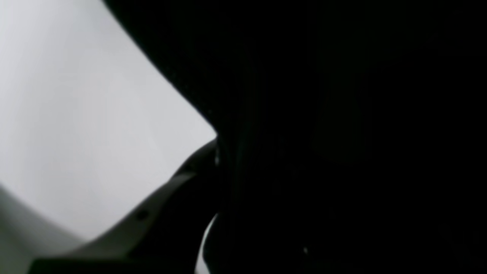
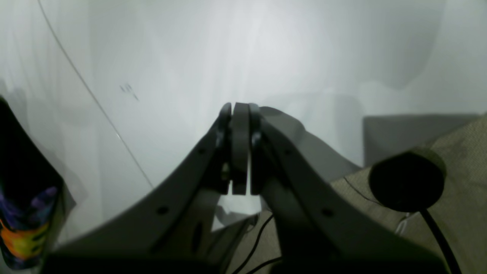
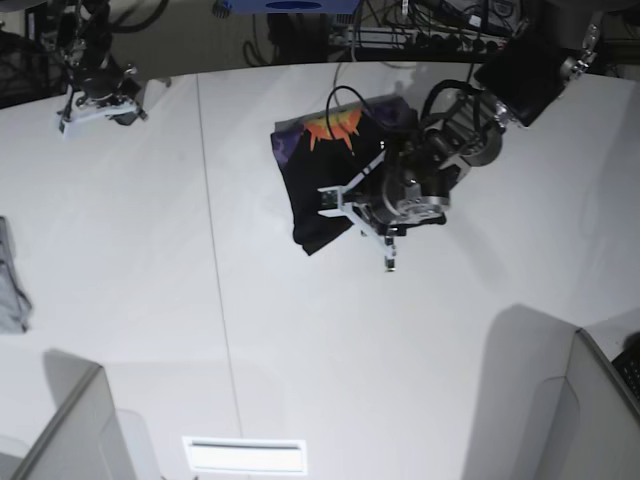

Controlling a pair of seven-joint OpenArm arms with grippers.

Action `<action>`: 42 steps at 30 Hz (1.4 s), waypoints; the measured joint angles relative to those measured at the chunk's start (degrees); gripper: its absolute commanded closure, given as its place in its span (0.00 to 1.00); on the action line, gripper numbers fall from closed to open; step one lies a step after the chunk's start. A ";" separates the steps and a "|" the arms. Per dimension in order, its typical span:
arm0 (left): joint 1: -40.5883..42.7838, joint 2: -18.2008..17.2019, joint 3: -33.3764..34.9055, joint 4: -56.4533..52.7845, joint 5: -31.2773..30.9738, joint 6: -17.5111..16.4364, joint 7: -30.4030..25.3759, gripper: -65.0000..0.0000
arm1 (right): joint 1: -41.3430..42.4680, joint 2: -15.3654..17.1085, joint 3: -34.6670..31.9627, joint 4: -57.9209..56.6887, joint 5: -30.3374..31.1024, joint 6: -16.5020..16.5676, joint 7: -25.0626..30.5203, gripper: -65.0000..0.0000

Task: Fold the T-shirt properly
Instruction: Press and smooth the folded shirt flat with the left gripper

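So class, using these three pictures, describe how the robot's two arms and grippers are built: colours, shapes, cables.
The right gripper has two black tapering fingers, each with small round screw holes, and flat grey pads at the tips. In the base view the left gripper is pale with a dark round wrist, on a black arm with a looping black cable. The right arm is dark with a pale end.

The white table (image 3: 300, 350) carries the folded T-shirt (image 3: 320, 170) and, seemingly, a grey cloth (image 3: 10, 280).
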 measured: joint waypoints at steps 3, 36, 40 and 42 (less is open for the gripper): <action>0.04 2.43 0.39 -0.55 4.68 0.02 -2.93 1.00 | -0.37 -0.87 0.42 0.00 -0.42 0.00 0.44 1.00; -0.02 9.49 8.92 -5.51 10.03 3.74 -6.03 1.00 | -2.38 -1.77 0.52 0.02 0.22 0.02 0.61 1.00; 0.70 9.09 8.83 -4.31 10.03 3.87 -6.16 1.00 | -2.38 -1.77 0.52 0.02 0.20 0.02 0.61 1.00; 0.66 9.09 8.83 -4.20 10.03 3.48 -6.10 1.00 | -2.36 -1.77 0.52 0.02 0.22 0.02 0.61 1.00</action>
